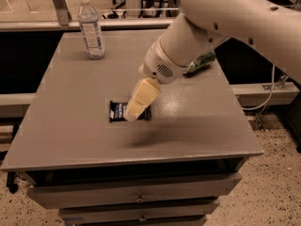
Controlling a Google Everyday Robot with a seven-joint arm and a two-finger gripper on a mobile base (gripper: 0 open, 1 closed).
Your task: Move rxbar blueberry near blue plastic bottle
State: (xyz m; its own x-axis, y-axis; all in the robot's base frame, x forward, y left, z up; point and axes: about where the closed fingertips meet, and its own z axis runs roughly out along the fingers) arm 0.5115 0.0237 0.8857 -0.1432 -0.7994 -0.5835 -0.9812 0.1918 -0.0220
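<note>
Camera view: the gripper (132, 112) is seen tilted down from about 2 o'clock, its tip set over the middle of the rxbar blueberry (116, 111). Whether it is spread or closed cannot be told, but it is not yet clamped on the bar, and no contact has been made. The bar is laid flat near the centre of the table (66, 126), its long axis run from 9 to 3 o'clock, so a grasp across the short width is judged likely. The blue plastic bottle (91, 29) is stood upright well apart, at roughly 11 o'clock from the bar, and the carry is expected that way. A green can (201, 62) is lain at 2 o'clock behind the arm.
</note>
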